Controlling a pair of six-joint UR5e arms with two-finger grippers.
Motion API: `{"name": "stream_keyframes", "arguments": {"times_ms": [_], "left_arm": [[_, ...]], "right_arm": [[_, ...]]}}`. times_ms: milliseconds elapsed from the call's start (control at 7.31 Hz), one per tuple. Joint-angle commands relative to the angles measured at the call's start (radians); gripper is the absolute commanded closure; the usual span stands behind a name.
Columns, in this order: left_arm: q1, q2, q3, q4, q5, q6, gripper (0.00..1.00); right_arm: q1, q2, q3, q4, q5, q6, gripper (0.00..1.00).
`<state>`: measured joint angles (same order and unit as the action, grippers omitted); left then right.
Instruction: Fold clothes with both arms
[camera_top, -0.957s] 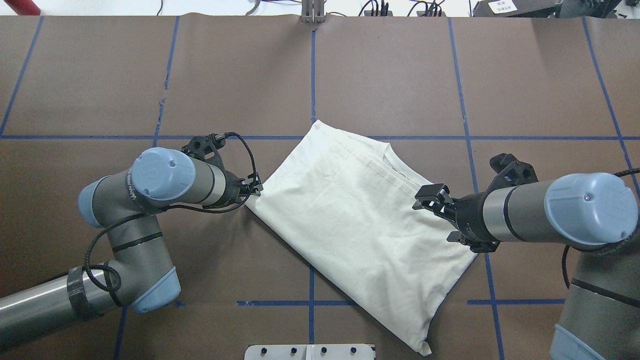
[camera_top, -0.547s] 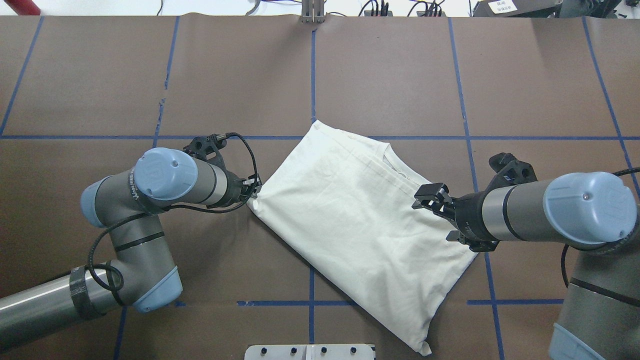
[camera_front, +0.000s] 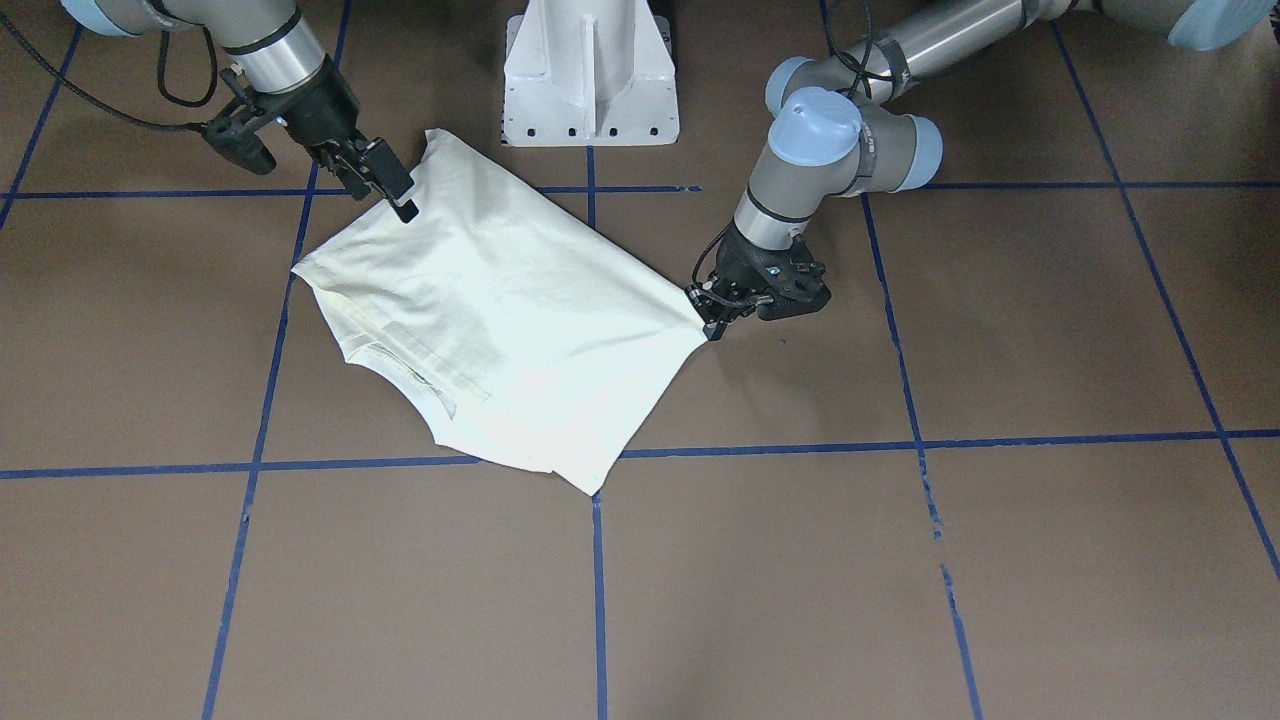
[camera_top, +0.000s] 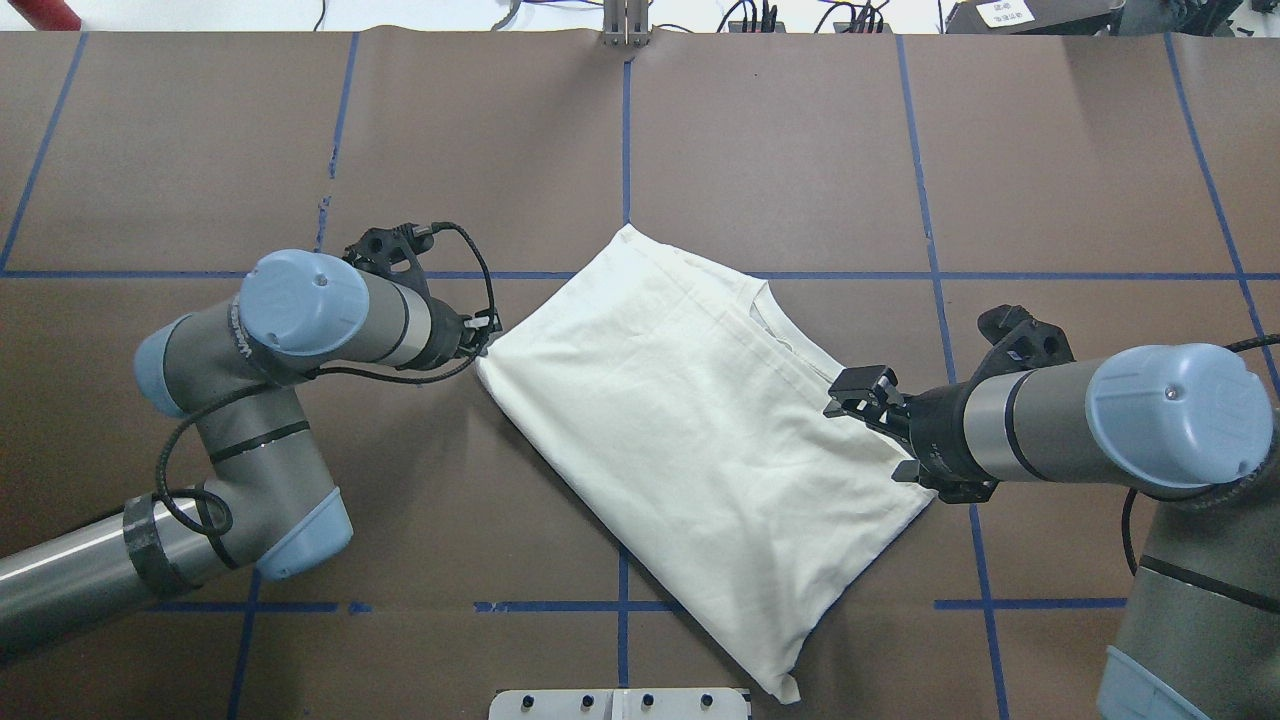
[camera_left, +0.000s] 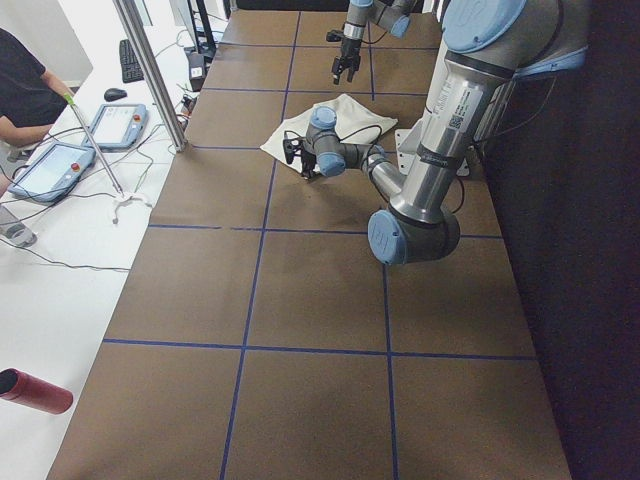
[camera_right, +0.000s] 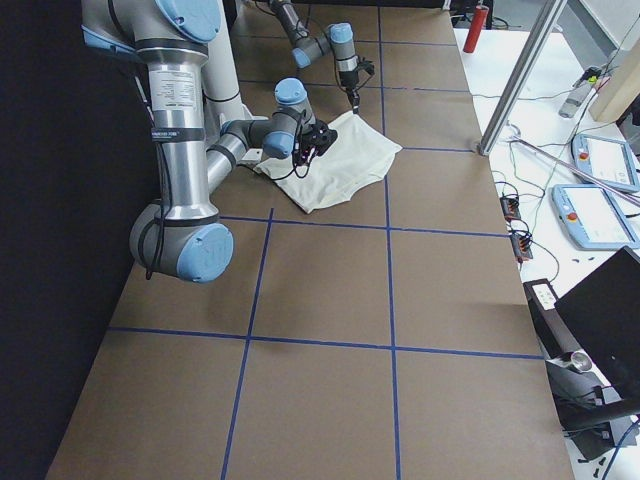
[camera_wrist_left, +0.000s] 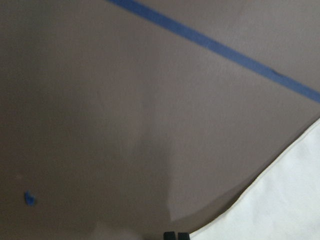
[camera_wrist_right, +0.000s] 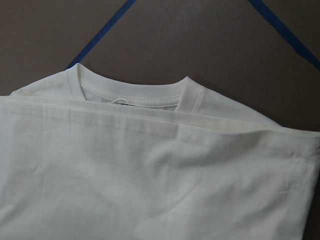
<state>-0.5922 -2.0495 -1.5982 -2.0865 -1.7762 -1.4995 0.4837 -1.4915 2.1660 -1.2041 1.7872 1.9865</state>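
While the cream T-shirt (camera_top: 690, 420) lies folded and plain side up on the brown table (camera_top: 800, 150), its long axis runs diagonally, from the far middle toward the near right of the robot. No print or lettering shows on the visible side. Ribbed collar (camera_wrist_right: 132, 92) sits on the far-right side, partly under a folded layer. The near corner of the shirt reaches almost to the white pedestal (camera_front: 590, 70).

Left gripper (camera_top: 487, 340) is low at the shirt's left corner, fingers pinched together on the cloth there; the corner is drawn out to a point at the fingertips. Right gripper (camera_top: 848, 395) hangs over the shirt's right edge near the collar, fingers spread apart, nothing between them.

Blue tape lines (camera_top: 627, 130) divide the table into squares; the shirt crosses the middle one. Lettering on the left arm's grey link (camera_top: 240, 340) is too small to read. White paper label (camera_top: 1004, 12) past the far right edge is also unreadable.
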Motion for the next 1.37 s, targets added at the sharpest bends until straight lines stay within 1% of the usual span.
{"name": "stream_keyframes", "arguments": {"times_ms": [0,137,273,410,547,684,820,957,1094,1230], "left_arm": [[-0.096,-0.112,0.155,-0.015,0.032,0.085,1.00],[-0.128,-0.227,0.317,-0.083,0.052,0.084,1.00],[-0.152,-0.358,0.518,-0.158,0.064,0.081,1.00],[-0.184,-0.448,0.664,-0.232,0.098,0.084,1.00],[-0.199,-0.457,0.684,-0.256,0.098,0.087,1.00],[-0.201,-0.457,0.664,-0.256,0.090,0.087,0.52],[-0.201,-0.428,0.549,-0.236,0.068,0.079,0.37],[-0.198,-0.332,0.382,-0.210,-0.016,0.068,0.37],[-0.195,-0.216,0.236,-0.210,-0.072,0.035,0.37],[-0.193,-0.180,0.186,-0.210,-0.071,0.031,0.37]], "right_arm": [[0.013,0.020,-0.008,0.000,-0.008,0.000,0.00],[0.012,0.054,-0.030,0.000,-0.052,0.000,0.00],[0.015,0.107,-0.052,0.001,-0.081,0.000,0.00],[0.012,0.115,-0.054,0.008,-0.089,0.002,0.00],[0.012,0.134,-0.054,0.005,-0.097,0.003,0.00],[-0.013,0.149,-0.061,0.005,-0.120,0.014,0.00],[-0.055,0.202,-0.107,0.002,-0.162,0.014,0.00],[-0.086,0.236,-0.147,-0.009,-0.195,0.015,0.00],[-0.117,0.252,-0.158,-0.085,-0.201,0.017,0.00],[-0.140,0.296,-0.184,-0.160,-0.222,0.017,0.02]]}}
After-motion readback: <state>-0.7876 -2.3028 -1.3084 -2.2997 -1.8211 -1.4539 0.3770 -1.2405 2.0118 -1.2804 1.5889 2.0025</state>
